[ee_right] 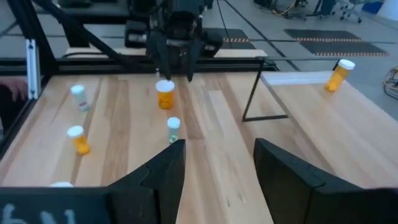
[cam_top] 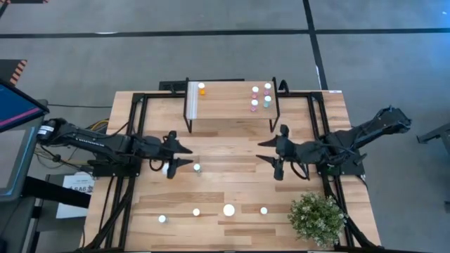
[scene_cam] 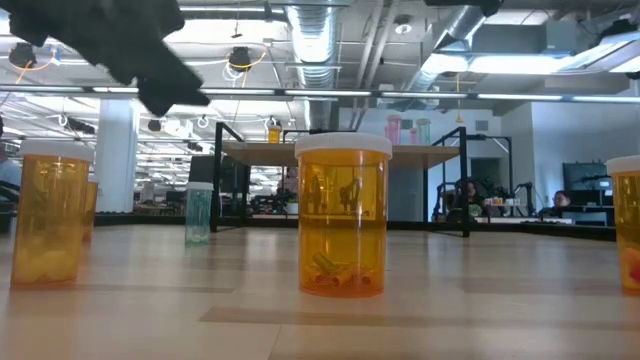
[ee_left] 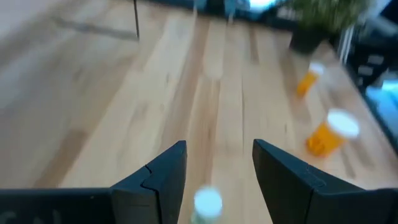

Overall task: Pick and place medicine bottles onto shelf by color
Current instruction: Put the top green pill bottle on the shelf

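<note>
The shelf [cam_top: 232, 116] stands at the table's far middle. One orange bottle [cam_top: 202, 89] is on its left end, and pink and green bottles [cam_top: 261, 95] are on its right end. My left gripper [cam_top: 186, 157] is open and raised above the table at left of centre. A white-capped pale green bottle [ee_left: 207, 202] stands on the table below and between its fingers, untouched; it also shows in the high view [cam_top: 197, 167]. An orange bottle [ee_right: 165, 94] stands just under that arm. My right gripper [cam_top: 267, 151] is open and empty at right of centre.
Several bottles stand in a row near the table's front edge: a small one [cam_top: 162, 218], another [cam_top: 196, 211], a larger orange one [cam_top: 229, 209] and one more [cam_top: 264, 210]. A bushy plant [cam_top: 318, 218] fills the near right corner. Bare wood lies between the grippers.
</note>
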### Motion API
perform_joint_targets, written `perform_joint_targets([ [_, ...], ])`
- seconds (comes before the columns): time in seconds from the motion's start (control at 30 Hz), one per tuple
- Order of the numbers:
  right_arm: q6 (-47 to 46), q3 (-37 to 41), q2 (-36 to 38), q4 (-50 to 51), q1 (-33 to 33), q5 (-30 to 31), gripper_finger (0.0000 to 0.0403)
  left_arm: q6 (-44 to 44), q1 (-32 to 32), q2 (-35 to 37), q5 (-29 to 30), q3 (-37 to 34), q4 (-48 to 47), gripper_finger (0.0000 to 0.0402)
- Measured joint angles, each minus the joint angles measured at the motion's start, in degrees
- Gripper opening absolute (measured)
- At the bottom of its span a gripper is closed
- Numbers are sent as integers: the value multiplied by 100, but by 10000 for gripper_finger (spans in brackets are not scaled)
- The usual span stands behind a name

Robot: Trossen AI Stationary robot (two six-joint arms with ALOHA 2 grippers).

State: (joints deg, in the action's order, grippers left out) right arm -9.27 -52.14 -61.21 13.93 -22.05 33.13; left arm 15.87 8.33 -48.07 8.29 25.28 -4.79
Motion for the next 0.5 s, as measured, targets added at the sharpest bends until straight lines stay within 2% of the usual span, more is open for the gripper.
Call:
perform_joint_targets([
  [0.13,-21,5,-131,-11,-47,41,209,112,265,-104,317,0,-425,171],
  [0.3,-38,1,-242,-55,-31,51,209,79,433,-340,658,4,-419,173],
  [0.5,-34,-2,-286,-126,18,62,209,27,429,-1058,824,4,-153,205],
])
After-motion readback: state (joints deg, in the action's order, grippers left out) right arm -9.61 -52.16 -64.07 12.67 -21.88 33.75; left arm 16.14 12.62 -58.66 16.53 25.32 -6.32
